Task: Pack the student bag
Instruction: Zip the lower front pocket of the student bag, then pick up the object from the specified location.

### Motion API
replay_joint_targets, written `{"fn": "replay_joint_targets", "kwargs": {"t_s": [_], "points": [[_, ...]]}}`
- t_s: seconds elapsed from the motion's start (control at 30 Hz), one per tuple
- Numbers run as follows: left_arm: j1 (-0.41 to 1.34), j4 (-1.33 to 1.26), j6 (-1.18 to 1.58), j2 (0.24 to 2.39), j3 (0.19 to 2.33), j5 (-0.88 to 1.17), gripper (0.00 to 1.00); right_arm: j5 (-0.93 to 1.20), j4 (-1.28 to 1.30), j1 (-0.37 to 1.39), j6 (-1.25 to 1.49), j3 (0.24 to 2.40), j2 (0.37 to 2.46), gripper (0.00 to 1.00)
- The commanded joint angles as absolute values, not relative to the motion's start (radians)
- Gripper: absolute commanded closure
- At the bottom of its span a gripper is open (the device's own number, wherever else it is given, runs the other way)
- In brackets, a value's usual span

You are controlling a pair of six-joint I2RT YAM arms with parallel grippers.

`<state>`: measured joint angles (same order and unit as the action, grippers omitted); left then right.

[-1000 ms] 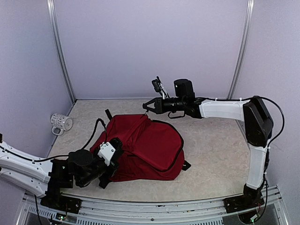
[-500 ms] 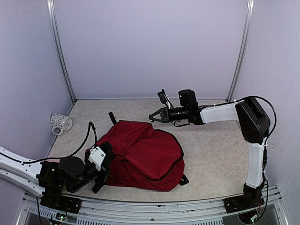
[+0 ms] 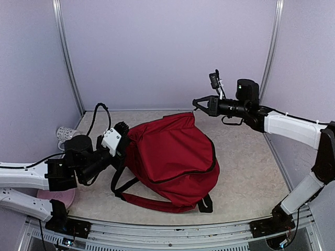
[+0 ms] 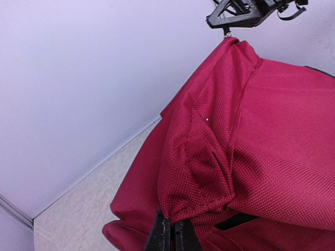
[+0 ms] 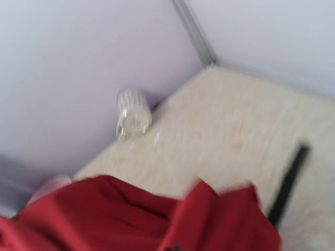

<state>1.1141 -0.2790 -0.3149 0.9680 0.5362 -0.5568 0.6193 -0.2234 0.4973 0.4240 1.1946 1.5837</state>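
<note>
The left gripper [image 3: 124, 138], left of centre in the overhead view, is pinching a fold at the end of the student bag [image 3: 172, 157], its jaws pressed together on the red cloth. The right gripper [image 3: 199, 103], at upper right, is also pressed together and seems to be nipping the bag's peak. Together they are stretching the bag across mid-frame, probably to expose its zip
</note>
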Motion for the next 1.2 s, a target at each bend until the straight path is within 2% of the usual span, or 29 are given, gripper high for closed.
{"fn": "replay_joint_targets", "kwargs": {"t_s": [0.0,0.2,0.33,0.37,0.4,0.43,0.47,0.5,0.53,0.57,0.67,0.73,0.87,0.9,1.03,1.17], "points": [[1.012,-0.360,-0.416,1.004,0.647,-0.460,1.00,0.439,-0.239,0.408,0.414,1.101,1.414,1.00],[0.925,-0.360,-0.372,1.090,0.619,-0.286,1.00,0.365,-0.296,0.411,0.528,0.824,1.240,1.00],[0.914,-0.354,-0.252,1.175,0.582,-0.225,1.00,0.376,-0.367,0.414,0.658,0.636,1.224,1.00],[0.914,-0.348,-0.221,1.187,0.570,-0.210,0.99,0.377,-0.346,0.413,0.673,0.618,1.238,0.96],[0.914,-0.338,-0.195,1.195,0.555,-0.197,0.86,0.372,-0.306,0.409,0.668,0.620,1.252,0.84],[0.914,-0.316,-0.170,1.200,0.550,-0.180,0.65,0.370,-0.249,0.400,0.649,0.636,1.272,0.75],[0.914,-0.286,-0.150,1.202,0.552,-0.161,0.45,0.374,-0.200,0.390,0.615,0.661,1.288,0.67],[0.915,-0.251,-0.132,1.200,0.559,-0.144,0.31,0.380,-0.152,0.380,0.580,0.690,1.303,0.62],[0.916,-0.212,-0.111,1.193,0.568,-0.130,0.21,0.381,-0.108,0.371,0.546,0.734,1.314,0.58],[0.916,-0.178,-0.093,1.178,0.575,-0.116,0.16,0.376,-0.069,0.361,0.510,0.765,1.322,0.53],[0.915,-0.111,-0.053,1.113,0.571,-0.056,0.06,0.385,0.018,0.324,0.418,0.852,1.348,0.44],[0.912,-0.074,-0.037,1.050,0.571,-0.004,0.02,0.401,0.064,0.286,0.385,0.895,1.364,0.41],[0.873,-0.047,0.041,0.899,0.567,0.040,0.01,0.462,0.067,0.176,0.375,0.909,1.352,0.32],[0.847,-0.039,0.082,0.867,0.572,0.017,0.01,0.472,0.059,0.138,0.379,0.901,1.342,0.23],[0.666,0.069,0.213,0.832,0.622,-0.030,0.01,0.484,0.054,-0.012,0.377,0.868,1.297,0.04],[0.494,0.173,0.305,0.923,0.682,-0.138,0.01,0.441,0.061,-0.104,0.350,0.841,1.251,0.03]]}}
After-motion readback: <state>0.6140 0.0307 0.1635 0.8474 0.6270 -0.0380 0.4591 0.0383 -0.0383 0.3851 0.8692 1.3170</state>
